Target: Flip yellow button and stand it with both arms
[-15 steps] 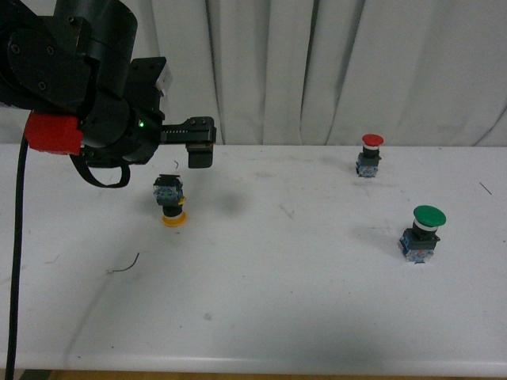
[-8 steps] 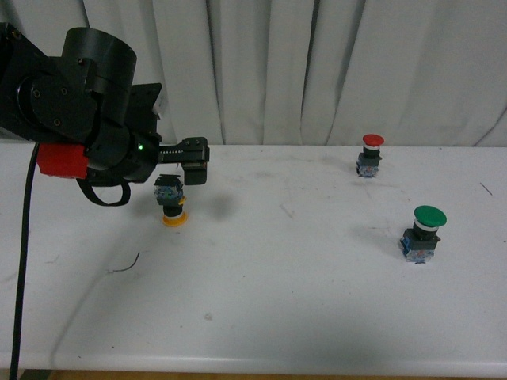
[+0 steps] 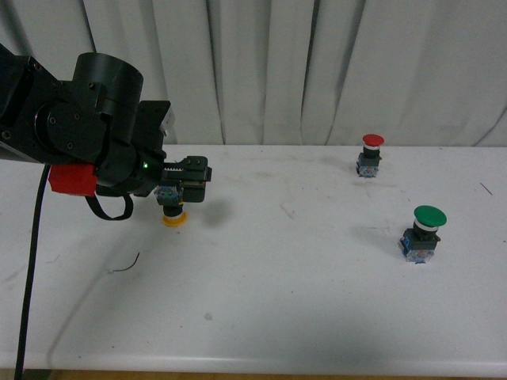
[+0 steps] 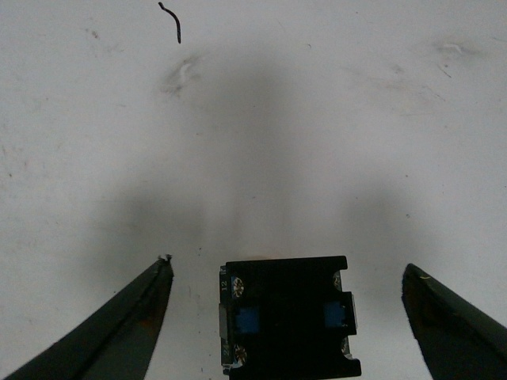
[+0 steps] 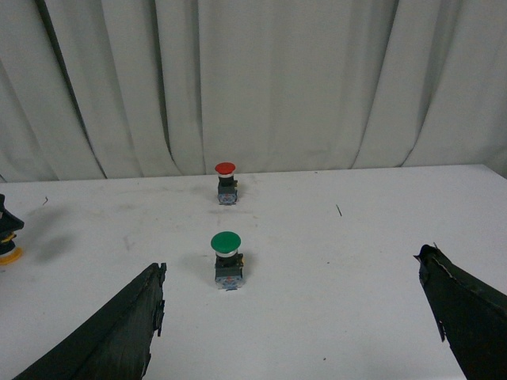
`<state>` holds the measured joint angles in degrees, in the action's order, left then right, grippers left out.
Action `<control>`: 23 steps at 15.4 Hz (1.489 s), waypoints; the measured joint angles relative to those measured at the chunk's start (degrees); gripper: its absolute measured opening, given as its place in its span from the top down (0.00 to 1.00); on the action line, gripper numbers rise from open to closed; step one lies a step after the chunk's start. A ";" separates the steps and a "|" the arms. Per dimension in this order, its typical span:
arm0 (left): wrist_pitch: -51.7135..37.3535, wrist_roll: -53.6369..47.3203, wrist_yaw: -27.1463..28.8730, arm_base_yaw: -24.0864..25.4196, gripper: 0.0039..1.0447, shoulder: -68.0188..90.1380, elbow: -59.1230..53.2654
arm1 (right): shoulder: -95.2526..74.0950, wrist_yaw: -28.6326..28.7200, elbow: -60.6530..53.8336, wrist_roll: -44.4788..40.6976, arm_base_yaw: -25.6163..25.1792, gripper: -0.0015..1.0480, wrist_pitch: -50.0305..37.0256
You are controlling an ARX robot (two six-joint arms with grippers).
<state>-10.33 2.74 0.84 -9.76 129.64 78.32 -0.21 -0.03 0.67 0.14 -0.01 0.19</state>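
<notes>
The yellow button (image 3: pixel 172 207) stands inverted on the worktop (image 3: pixel 301 285), orange cap down, blue-black block up, well left of the red button (image 3: pixel 370 154). The left tool (image 4: pixel 287 267), spread wide, straddles its block without touching; the right tool (image 5: pixel 291 265) gapes, holding nothing.

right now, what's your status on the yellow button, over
Left gripper open, straddling the yellow button, not touching. Button upside down, cap on table. Right gripper open, empty. Red button and green button well clear.
</notes>
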 joint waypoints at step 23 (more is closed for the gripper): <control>-10.56 13.38 -6.08 -9.60 0.66 -68.85 -50.77 | 0.00 0.00 0.02 0.00 0.00 0.06 0.00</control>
<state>-20.88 16.12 -5.23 -19.35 60.80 27.55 -0.21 -0.03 0.69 0.14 -0.01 0.19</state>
